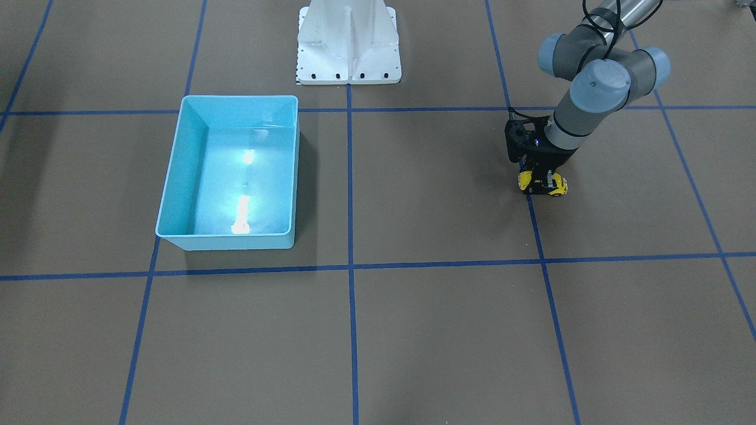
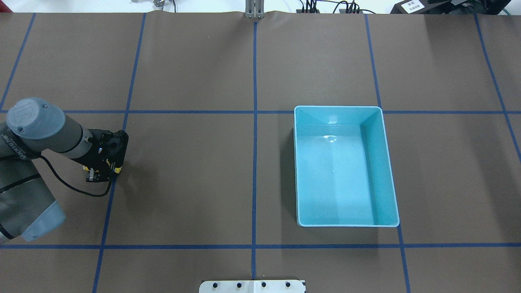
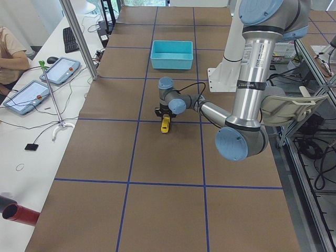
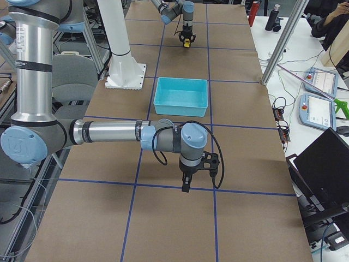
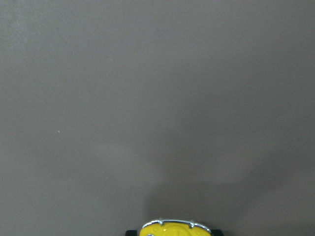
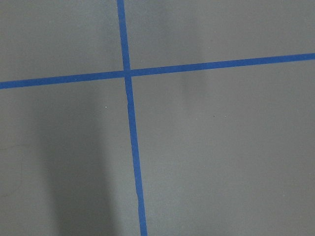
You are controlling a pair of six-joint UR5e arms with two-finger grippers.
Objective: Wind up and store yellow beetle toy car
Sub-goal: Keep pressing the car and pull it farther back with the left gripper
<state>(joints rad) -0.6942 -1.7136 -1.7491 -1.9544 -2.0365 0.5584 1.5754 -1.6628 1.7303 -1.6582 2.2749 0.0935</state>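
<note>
The left gripper (image 1: 541, 183) is closed snugly on the yellow beetle toy car (image 3: 165, 126), low at the brown table (image 2: 195, 171) beside a blue tape line (image 2: 106, 211). Wide bare table separates it from the light blue bin (image 2: 346, 109). The car looks glossy, rounded and chrome-bumpered. The right gripper (image 4: 186, 184) hangs well apart; it is open.

"UR" logo on round light blue plastic joint cap (image 2: 30, 116) of left arm. White lettering on grey arm link (image 2: 11, 147) and print on white paper label (image 2: 413, 5): too small to read
</note>
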